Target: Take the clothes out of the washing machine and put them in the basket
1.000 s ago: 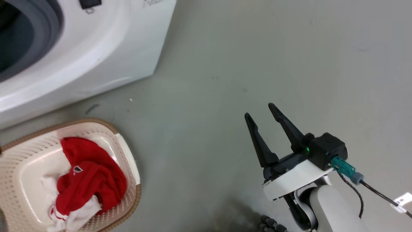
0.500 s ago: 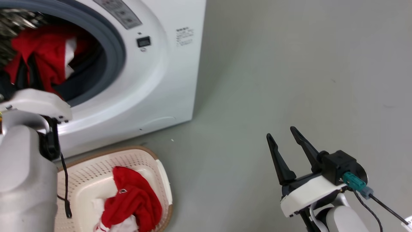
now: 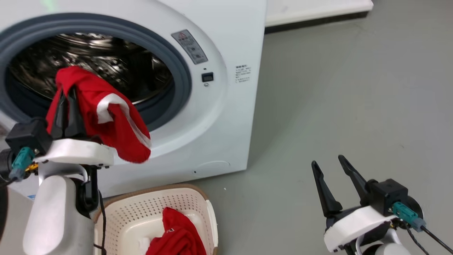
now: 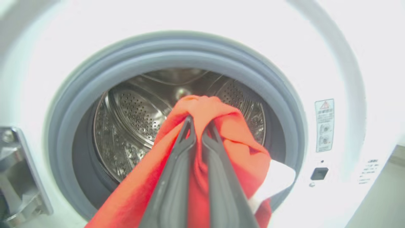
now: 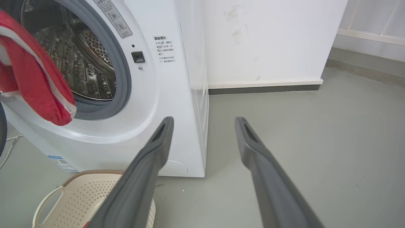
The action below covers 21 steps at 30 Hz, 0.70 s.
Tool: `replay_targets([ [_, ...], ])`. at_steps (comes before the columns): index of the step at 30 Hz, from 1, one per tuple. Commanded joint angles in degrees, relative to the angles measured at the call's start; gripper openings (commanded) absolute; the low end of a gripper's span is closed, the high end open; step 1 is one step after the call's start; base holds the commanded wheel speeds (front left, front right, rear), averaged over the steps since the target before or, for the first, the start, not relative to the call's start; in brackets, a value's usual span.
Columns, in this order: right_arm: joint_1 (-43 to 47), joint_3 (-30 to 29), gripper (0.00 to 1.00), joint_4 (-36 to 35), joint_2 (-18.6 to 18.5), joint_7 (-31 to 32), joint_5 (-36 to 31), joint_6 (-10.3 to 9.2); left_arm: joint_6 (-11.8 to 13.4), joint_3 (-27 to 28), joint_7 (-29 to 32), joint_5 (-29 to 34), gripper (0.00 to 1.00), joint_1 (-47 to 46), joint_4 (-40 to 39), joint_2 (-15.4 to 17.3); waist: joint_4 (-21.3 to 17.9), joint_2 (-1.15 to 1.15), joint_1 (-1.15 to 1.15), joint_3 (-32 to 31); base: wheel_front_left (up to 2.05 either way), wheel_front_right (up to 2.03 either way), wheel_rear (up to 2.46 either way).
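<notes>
Basket (image 3: 152, 209) sits nearest me at the bottom of the head view: cream, perforated and brown-rimmed, standing on the grey floor (image 3: 336, 88) just in front of the washing machine's lower panel. A crumpled red garment (image 3: 178, 237) with a bit of white lies inside it, toward the right wall.

Over on the right, equally near, my right hand (image 3: 327, 160) hangs above bare floor. Its two dark fingers are spread wide with nothing between them, and it is well apart from the basket. My right wrist view shows the same gap in that hand (image 5: 204, 119), with the machine's right corner beyond it.

A little farther, on the left, my left hand (image 3: 69, 92) is raised in front of the round opening. Its fingers are pressed close together, pinching a fold of the red jersey (image 3: 113, 124). The cloth bunches over the fingertips and drapes down to the right with a white stripe showing, its lower end hanging in front of the grey gasket (image 3: 180, 78). I cannot tell whether it touches the gasket.

Behind it stands the washing machine (image 3: 226, 117), its perforated steel drum (image 3: 106, 71) visible past the jersey. A warning sticker (image 3: 189, 46) sits right of the gasket.

Farthest off, my right wrist view shows a white wall (image 5: 269, 38).
</notes>
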Motion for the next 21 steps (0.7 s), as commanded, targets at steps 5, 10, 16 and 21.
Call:
replay_targets([
  [5,2.3,-1.2,1.00,-1.3,0.1,0.9,-0.2,-0.06,1.3,-0.8,1.0,0.4,0.00,4.3,-7.3,-1.1,2.9,0.00,0.02,-3.5,0.00,0.00,0.00],
  [10,3.6,-1.1,1.00,-2.3,0.1,1.5,-0.5,-0.06,2.9,-1.9,3.3,0.7,0.00,10.7,-14.8,-2.6,3.8,0.00,0.02,-4.7,0.00,0.00,0.00],
  [16,4.9,-1.5,1.00,-3.3,0.1,2.3,-0.8,-0.06,4.7,-3.8,4.6,0.1,0.00,21.3,-20.4,-5.7,5.1,0.00,0.02,-4.7,0.00,0.00,0.00],
  [21,4.6,-1.4,1.00,-4.4,0.1,3.0,-1.2,-0.05,5.0,-4.9,4.2,-1.4,0.00,26.9,-17.9,-7.5,6.8,0.00,0.02,-3.2,0.00,0.00,0.00],
])
